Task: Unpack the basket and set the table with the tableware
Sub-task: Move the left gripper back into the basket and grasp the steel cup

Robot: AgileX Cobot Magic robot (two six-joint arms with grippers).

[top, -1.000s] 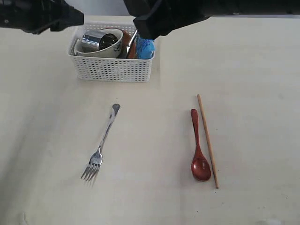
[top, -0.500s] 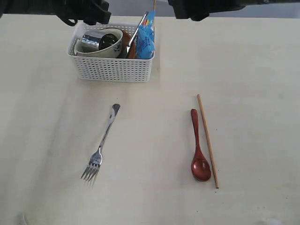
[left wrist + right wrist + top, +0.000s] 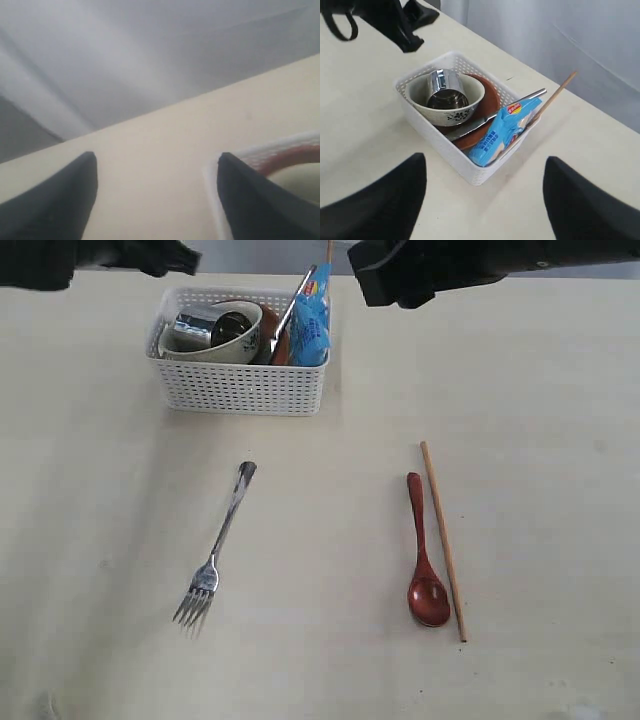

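The table (image 3: 540, 390) carries the basket (image 3: 240, 390) at its far side, packed with plate (image 3: 271, 322), bowl (image 3: 228, 348), cup (image 3: 192, 328), chip bag (image 3: 310, 330), knife (image 3: 295, 300) and one chopstick (image 3: 328, 250); fork (image 3: 222, 540), spoon (image 3: 422, 550) and second chopstick (image 3: 442, 540) lie out front. Left gripper (image 3: 156, 167) and right gripper (image 3: 485, 167) hover near it, jaws wide and empty; pulling the wedged knife could drag the bag or tip the basket

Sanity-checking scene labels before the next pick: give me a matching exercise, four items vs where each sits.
Items:
1 fork
2 spoon
3 steel cup
4 chip bag

Places:
a in the bowl
b on the table, beside the chopstick
c alone on the table, in front of the basket
d at the basket's end wall

Pairs: 1-c, 2-b, 3-a, 4-d
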